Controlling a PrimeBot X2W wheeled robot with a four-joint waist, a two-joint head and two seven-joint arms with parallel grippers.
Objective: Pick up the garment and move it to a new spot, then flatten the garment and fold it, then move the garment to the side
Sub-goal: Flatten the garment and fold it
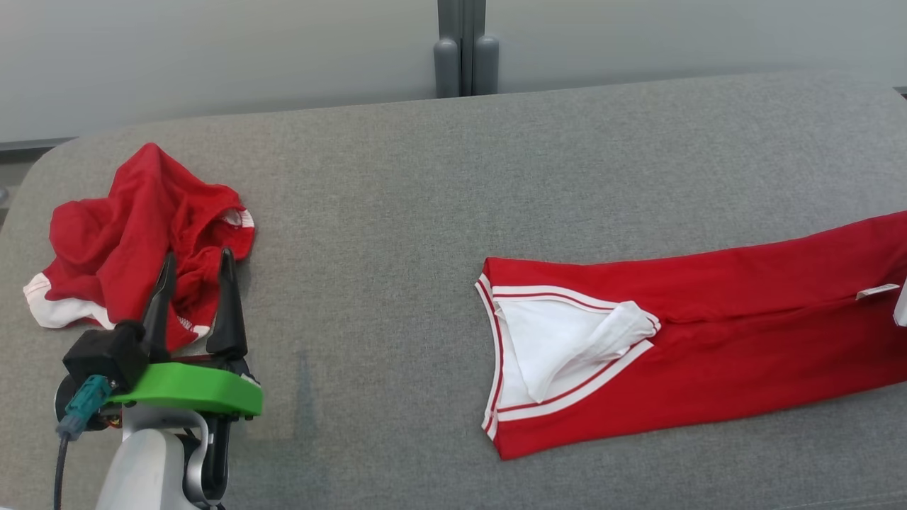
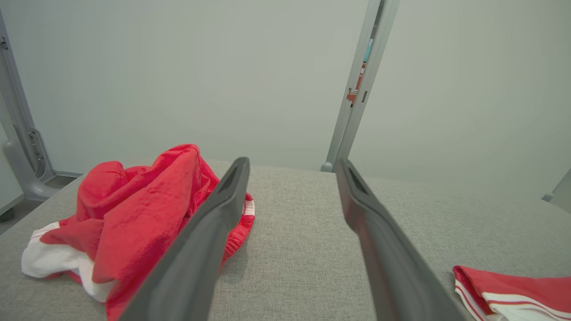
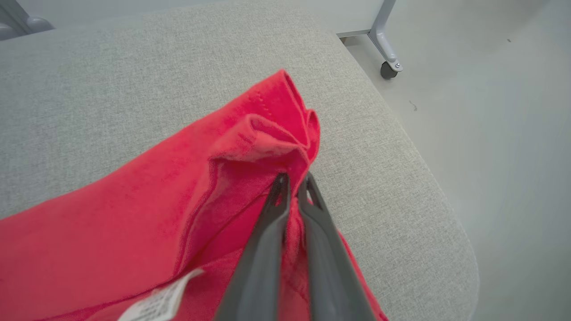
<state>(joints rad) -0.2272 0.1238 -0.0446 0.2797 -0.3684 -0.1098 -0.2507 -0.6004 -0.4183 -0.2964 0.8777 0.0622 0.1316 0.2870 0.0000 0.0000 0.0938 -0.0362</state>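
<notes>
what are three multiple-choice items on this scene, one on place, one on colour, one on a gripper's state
1. Where on the grey surface does the crumpled garment lie, in the head view?
A) left
B) right
C) middle

2. What colour is the neck trim of the long garment?
A) blue
B) white
C) black

3. How is the right gripper?
A) wide open
B) shut on nothing
C) shut on the long garment

Key: 1 A, it sits by the left gripper; 2 B, white bands edge the red neck; 3 C, it pinches a red fold.
</notes>
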